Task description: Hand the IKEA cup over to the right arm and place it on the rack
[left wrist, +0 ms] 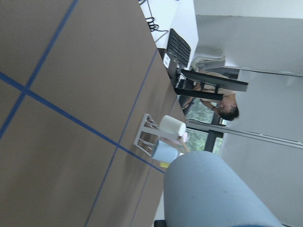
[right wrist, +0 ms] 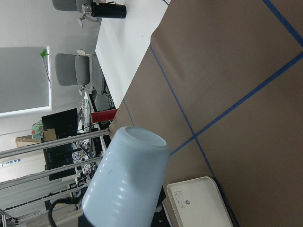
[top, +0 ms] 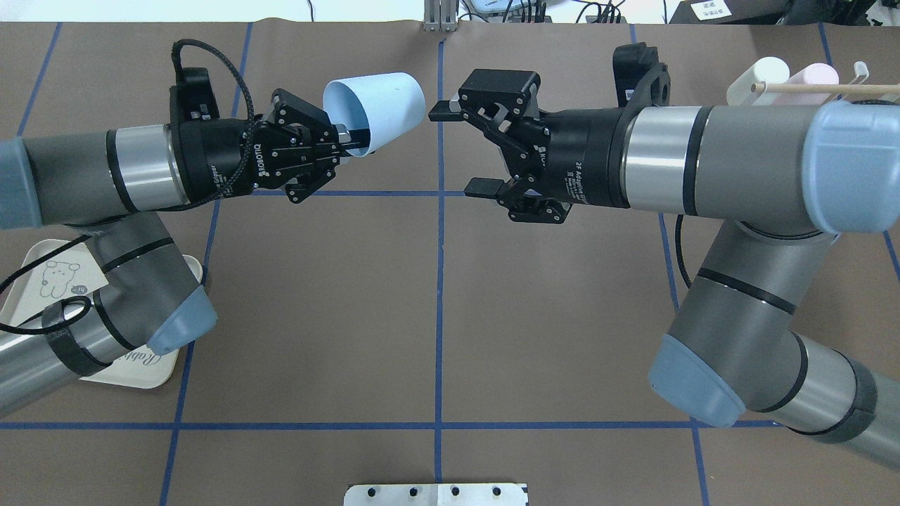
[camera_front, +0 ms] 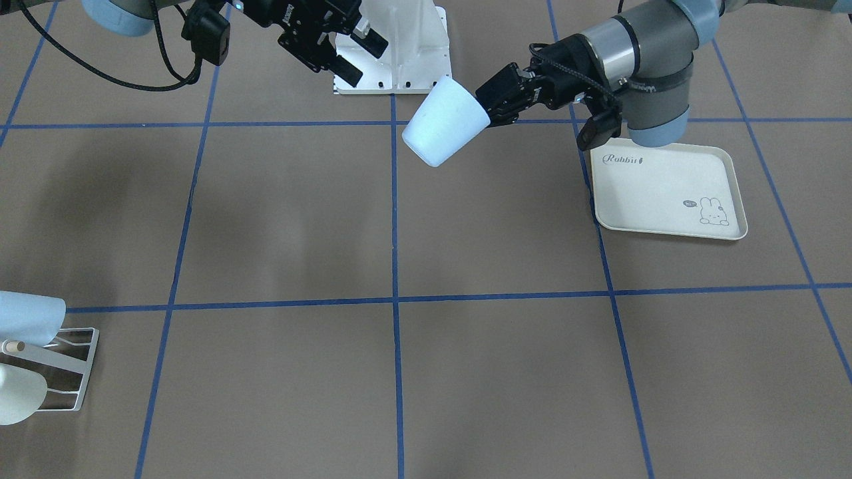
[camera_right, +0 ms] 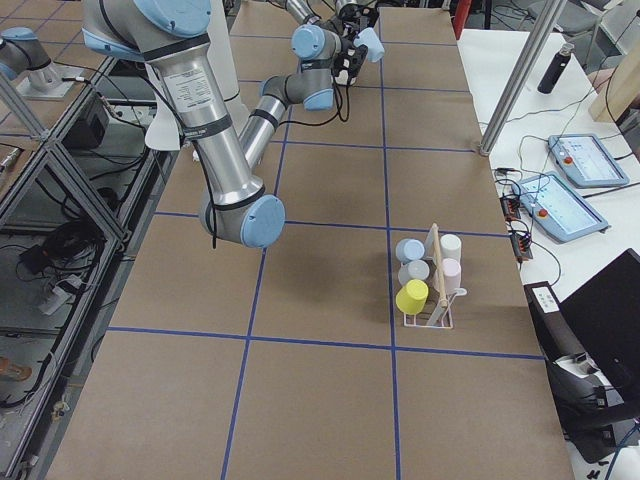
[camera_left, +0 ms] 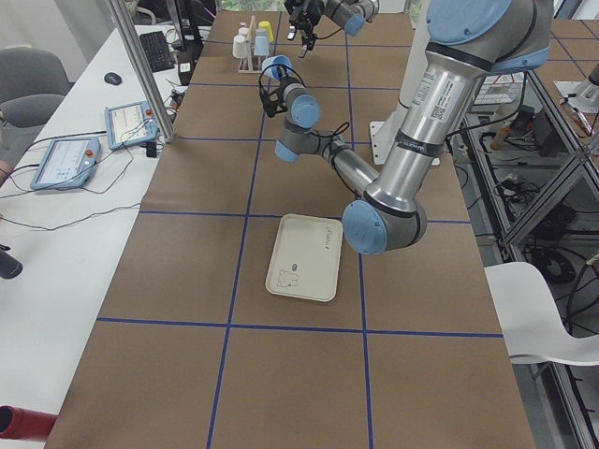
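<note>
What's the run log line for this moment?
phase: pre-handover | left tool: shut on cup rim, aloft | right tool: open, facing cup base, no contact

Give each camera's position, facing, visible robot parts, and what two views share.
Front-facing: across the table, looking down; right arm, left arm, left gripper holding the cup.
Overhead: above and behind, looking forward and down; both arms, right gripper open.
Exterior left: table's left end; left arm near, tray.
Exterior right: table's right end; right arm near, rack.
Left wrist: past the cup toward the rack.
Right wrist: at the cup's base, tray beyond.
Shared: both wrist views show the cup.
</note>
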`<act>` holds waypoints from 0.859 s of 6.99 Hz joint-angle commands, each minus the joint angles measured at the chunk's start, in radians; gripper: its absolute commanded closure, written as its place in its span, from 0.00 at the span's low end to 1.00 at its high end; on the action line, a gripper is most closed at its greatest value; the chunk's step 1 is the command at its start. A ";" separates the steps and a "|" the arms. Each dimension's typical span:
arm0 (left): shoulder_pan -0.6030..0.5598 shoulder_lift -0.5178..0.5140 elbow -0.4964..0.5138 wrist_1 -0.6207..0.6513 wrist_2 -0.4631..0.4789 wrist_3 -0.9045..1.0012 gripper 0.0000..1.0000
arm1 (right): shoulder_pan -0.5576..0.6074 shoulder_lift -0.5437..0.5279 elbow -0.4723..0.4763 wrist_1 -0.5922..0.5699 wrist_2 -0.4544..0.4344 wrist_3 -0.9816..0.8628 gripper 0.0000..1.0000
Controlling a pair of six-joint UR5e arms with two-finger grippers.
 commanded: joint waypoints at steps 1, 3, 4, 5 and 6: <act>0.080 -0.024 0.005 -0.103 0.132 -0.016 1.00 | -0.001 0.019 -0.024 0.003 -0.032 0.082 0.01; 0.092 -0.026 0.006 -0.124 0.136 -0.016 1.00 | -0.001 0.029 -0.029 0.016 -0.053 0.151 0.01; 0.093 -0.026 0.006 -0.126 0.136 -0.016 1.00 | -0.001 0.029 -0.029 0.017 -0.055 0.156 0.01; 0.097 -0.026 0.006 -0.127 0.136 -0.016 1.00 | -0.001 0.029 -0.029 0.023 -0.059 0.158 0.01; 0.102 -0.028 0.005 -0.140 0.136 -0.018 1.00 | -0.001 0.029 -0.031 0.025 -0.061 0.158 0.01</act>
